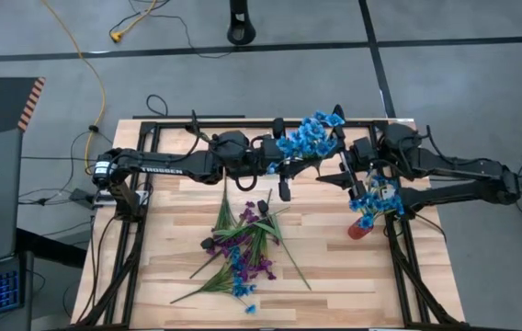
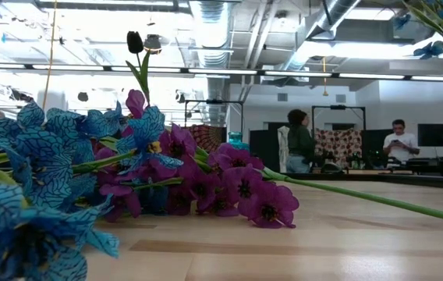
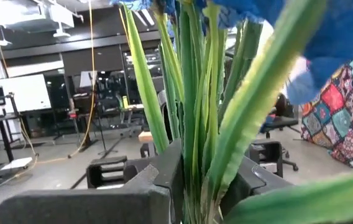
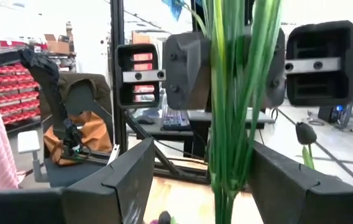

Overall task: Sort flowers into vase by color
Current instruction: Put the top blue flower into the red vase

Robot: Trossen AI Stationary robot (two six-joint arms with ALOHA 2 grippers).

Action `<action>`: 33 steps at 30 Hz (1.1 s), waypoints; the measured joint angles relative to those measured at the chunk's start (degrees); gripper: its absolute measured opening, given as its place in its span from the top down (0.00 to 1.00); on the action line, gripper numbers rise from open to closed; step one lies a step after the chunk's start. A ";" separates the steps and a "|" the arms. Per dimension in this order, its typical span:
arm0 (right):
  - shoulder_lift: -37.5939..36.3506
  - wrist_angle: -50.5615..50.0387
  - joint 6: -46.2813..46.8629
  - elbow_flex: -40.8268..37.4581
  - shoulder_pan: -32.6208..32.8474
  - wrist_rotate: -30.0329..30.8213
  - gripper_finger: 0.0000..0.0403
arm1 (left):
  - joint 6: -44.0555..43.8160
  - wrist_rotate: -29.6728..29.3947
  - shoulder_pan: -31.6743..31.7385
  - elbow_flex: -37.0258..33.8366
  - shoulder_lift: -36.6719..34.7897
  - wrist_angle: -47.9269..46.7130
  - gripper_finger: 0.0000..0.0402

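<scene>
My left gripper point(image 1: 284, 176) point(image 3: 198, 186) is over the far middle of the table, shut on a blue flower sprig point(image 1: 312, 136) that is held up in the air. My right gripper point(image 1: 346, 176) point(image 4: 200, 158) is open. Its fingers stand on either side of the same green stems point(image 4: 226, 149), below the left gripper point(image 4: 189, 68), without touching them. A reddish vase point(image 1: 359, 230) near the table's right side holds blue flowers point(image 1: 378, 198). More blue, purple and dark sprigs lie in a loose pile point(image 1: 243, 246) point(image 2: 206, 183) on the middle of the table. My left gripper pinches the sprig's bundle of green stems and leaves point(image 3: 195, 168) between its two fingers point(image 3: 155, 183). The fingers lie level, across the upright stems. The sprig is lifted clear of the table, with its blue blossoms point(image 3: 344, 37) above the fingers.
The wooden table point(image 1: 353, 285) has black frame rails along its left and right sides point(image 1: 408, 267). The vase stands close under the right arm. One dark blossom point(image 2: 134, 40) sticks up from the pile. Bare wood lies near the table's near right corner. People stand in the room beyond.
</scene>
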 joint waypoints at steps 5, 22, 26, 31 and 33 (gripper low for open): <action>0.24 0.37 0.00 0.00 -0.02 0.00 0.34 | -0.53 0.00 0.00 0.00 0.00 -1.39 0.84; 2.45 1.07 0.00 0.00 -0.02 0.04 0.54 | -1.97 -0.42 0.00 0.00 0.07 -4.17 0.84; 1.91 1.06 0.00 0.00 -0.02 0.07 0.68 | -1.97 -0.44 0.00 0.00 0.07 -4.22 0.84; 1.36 1.02 0.07 0.00 -0.04 0.39 0.84 | -1.95 -2.01 -0.07 0.00 0.07 -4.23 0.84; 1.07 1.03 0.07 0.00 -0.04 0.39 0.89 | -1.85 -1.76 -0.04 0.00 0.07 -4.21 0.82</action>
